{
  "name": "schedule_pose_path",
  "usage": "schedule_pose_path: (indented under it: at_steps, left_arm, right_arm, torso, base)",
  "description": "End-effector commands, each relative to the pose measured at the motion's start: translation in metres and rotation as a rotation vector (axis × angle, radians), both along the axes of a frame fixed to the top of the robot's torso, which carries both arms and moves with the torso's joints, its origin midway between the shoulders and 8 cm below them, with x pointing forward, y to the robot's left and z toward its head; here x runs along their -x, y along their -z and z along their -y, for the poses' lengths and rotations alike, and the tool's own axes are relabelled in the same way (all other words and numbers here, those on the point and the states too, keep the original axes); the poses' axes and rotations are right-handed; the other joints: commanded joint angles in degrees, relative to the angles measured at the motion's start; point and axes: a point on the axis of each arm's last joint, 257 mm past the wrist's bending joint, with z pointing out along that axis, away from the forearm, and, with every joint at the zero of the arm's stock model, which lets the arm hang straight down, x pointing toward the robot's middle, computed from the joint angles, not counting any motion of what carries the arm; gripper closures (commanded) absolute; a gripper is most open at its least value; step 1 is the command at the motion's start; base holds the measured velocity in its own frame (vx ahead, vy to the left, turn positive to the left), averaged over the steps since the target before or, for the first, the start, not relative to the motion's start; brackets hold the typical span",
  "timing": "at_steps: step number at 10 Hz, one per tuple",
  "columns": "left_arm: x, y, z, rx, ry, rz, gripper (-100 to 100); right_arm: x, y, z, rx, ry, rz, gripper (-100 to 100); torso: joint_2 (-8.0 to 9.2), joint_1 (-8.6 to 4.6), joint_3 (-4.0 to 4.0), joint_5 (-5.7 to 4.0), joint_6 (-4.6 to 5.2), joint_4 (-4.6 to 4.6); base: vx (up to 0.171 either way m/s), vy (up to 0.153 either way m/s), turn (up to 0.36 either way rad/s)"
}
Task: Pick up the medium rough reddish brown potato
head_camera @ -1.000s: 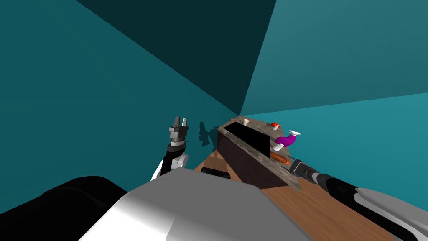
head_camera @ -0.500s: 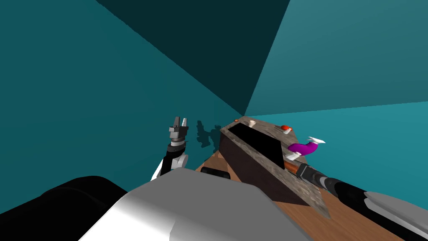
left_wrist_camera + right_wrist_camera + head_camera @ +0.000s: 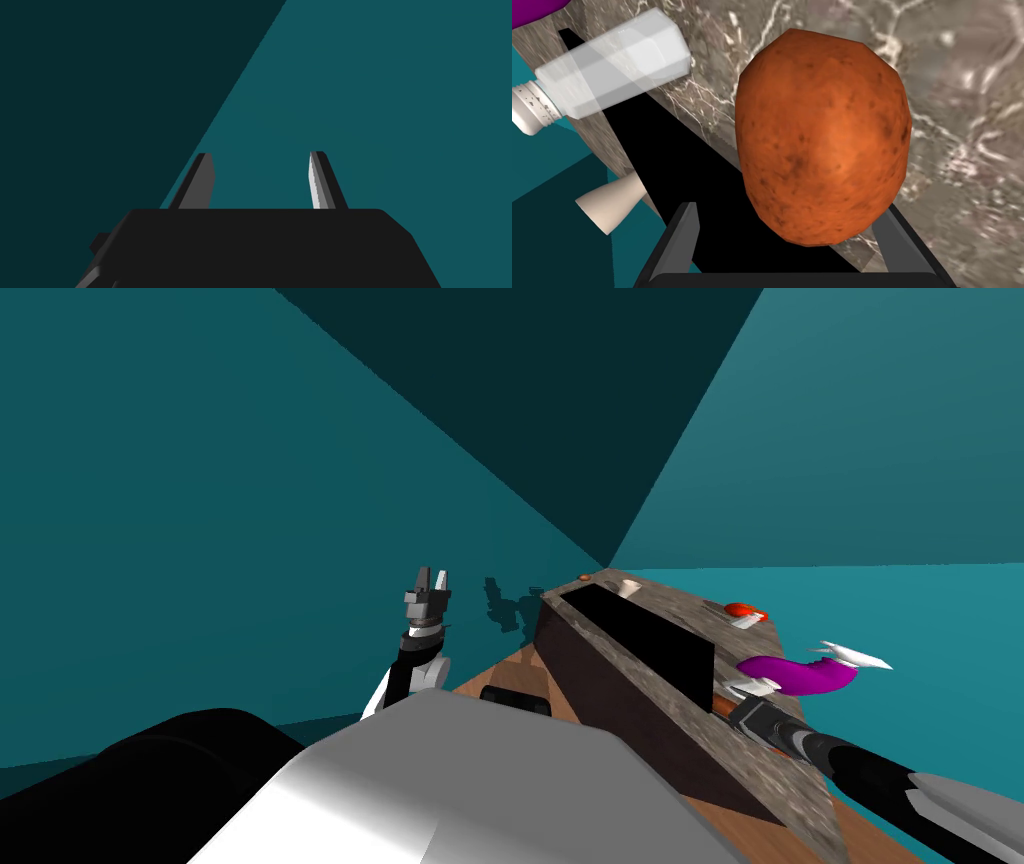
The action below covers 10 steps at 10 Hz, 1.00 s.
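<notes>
Walls (image 3: 200,488): flat teal, meeting in a darker corner behind the counter.

Counter (image 3: 690,610): grey-brown veined stone top over a dark brown side, running away from me on the right. A long black area (image 3: 645,643) is cut into the top along its near edge. Brown wood floor (image 3: 500,673) lies at its foot.

Right arm (image 3: 850,768): reaches in low over the counter top, past the end of the black area. Left arm (image 3: 405,673): raised well clear of the counter on the other side, pointing at the wall.

Purple curved thing with white ends (image 3: 795,673): just beyond the right wrist, at the counter's outer edge.

Potato (image 3: 822,140): reddish brown, rough and speckled, lying on the stone right at the rim of the black area. In the head view only an orange sliver (image 3: 720,699) shows ahead of the right wrist.

Right jaws: apart, one finger (image 3: 684,227) on each side of the potato's near end. One side is close against the potato and the other stands clear of it, so there is no clamp.

Left jaws: apart, holding nothing; fingers (image 3: 320,180) against bare wall.

Clear shaker with a white cap (image 3: 612,65): near the potato, beside the purple thing.

Pale cone (image 3: 612,200): across the black area; I cannot tell what it rests on.

Red-capped thing (image 3: 742,611): farther along the counter.
</notes>
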Motion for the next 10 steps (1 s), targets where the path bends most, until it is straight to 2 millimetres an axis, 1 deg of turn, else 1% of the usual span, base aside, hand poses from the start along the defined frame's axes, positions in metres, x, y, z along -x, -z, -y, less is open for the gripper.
schedule_pose_path:
  at_steps: [1, 2, 3, 7, 8, 9, 10]
  left_arm:
    - [0.0, 0.0, 0.0, 0.0, 0.0, 0.0, 0]
    - [0.0, 0.0, 0.0, 0.0, 0.0, 0.0, 0]
    - [0.0, 0.0, 0.0, 0.0, 0.0, 0.0, 0]
    - [0.0, 0.0, 0.0, 0.0, 0.0, 0.0, 0]
    - [0.0, 0.0, 0.0, 0.0, 0.0, 0.0, 0]
    - [0.0, 0.0, 0.0, 0.0, 0.0, 0.0, 0]
    - [0.0, 0.0, 0.0, 0.0, 0.0, 0.0, 0]
  right_arm:
    - [0.013, 0.004, 0.017, 0.0, 0.07, 0.001, -100]
    - [0.008, 0.001, 0.011, 0.001, 0.04, 0.0, -100]
    - [0.009, 0.001, 0.012, 0.0, 0.046, 0.001, 100]
    - [0.009, 0.002, 0.012, 0.0, 0.045, 0.0, 100]
    - [0.009, 0.002, 0.012, 0.0, 0.045, 0.0, 0]
    - [0.003, 0.0, 0.005, 0.0, 0.021, 0.001, 100]
    - [-0.002, -0.001, -0.001, 0.0, -0.004, 0.001, 100]
  torso:
    - [0.0, 0.0, 0.0, 0.0, 0.0, 0.0]
    - [0.09, -0.06, 0.05, -0.02, -0.04, 0.02]
    - [-0.16, -0.05, -0.07, -0.02, 0.06, -0.02]
    - [-0.56, 0.0, -0.31, 0.0, 0.04, -0.11]
    - [-0.58, 0.01, -0.32, 0.01, 0.03, -0.12]
    - [-0.58, 0.01, -0.33, 0.01, 0.03, -0.12]
    - [-0.72, 0.05, -0.4, 0.03, 0.24, -0.15]
  base:
    - [-0.194, -0.035, 0.379]
    - [-0.089, -0.018, 0.085]
    - [-0.016, 0.001, -0.017]
    - [-0.002, -0.001, 0.001]
    - [0.0, 0.0, 0.0]
    - [0.079, 0.01, -0.31]
    - [0.15, 0.031, -0.383]
